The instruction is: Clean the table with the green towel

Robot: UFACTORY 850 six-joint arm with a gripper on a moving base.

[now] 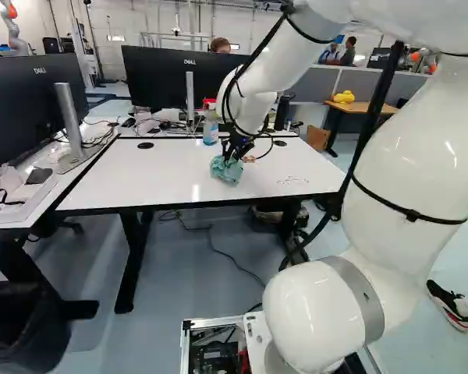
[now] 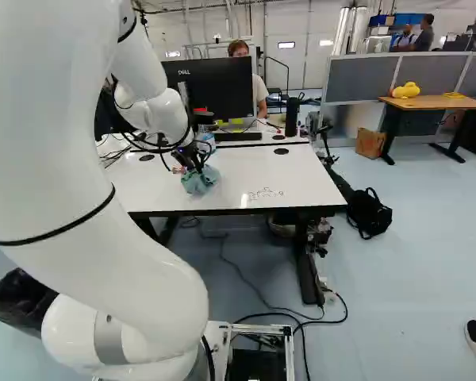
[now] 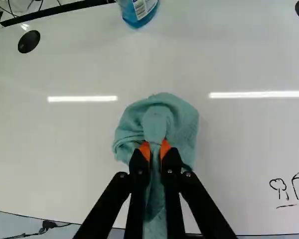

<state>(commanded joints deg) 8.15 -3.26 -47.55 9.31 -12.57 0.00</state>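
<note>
In the left base view my gripper [image 1: 232, 149] is over the white table [image 1: 171, 175], with the green towel [image 1: 227, 170] bunched beneath it. The wrist view shows the gripper [image 3: 155, 149] shut on the towel [image 3: 182, 119]: both orange pads pinch a fold from two sides, and the cloth spreads ahead of the fingers and trails back between them. Black marker drawings [image 3: 278, 185] are on the table to one side of the gripper, apart from the towel; they also show as scribbles [image 2: 266, 193] in the right base view.
A blue bottle [image 1: 210, 128] stands beyond the towel near the table's far edge. Monitors [image 1: 179, 74] rise behind the table and at the left. Cables and a black bag [image 2: 369, 213] lie on the floor. Another robot [image 1: 14, 27] stands far off at the left.
</note>
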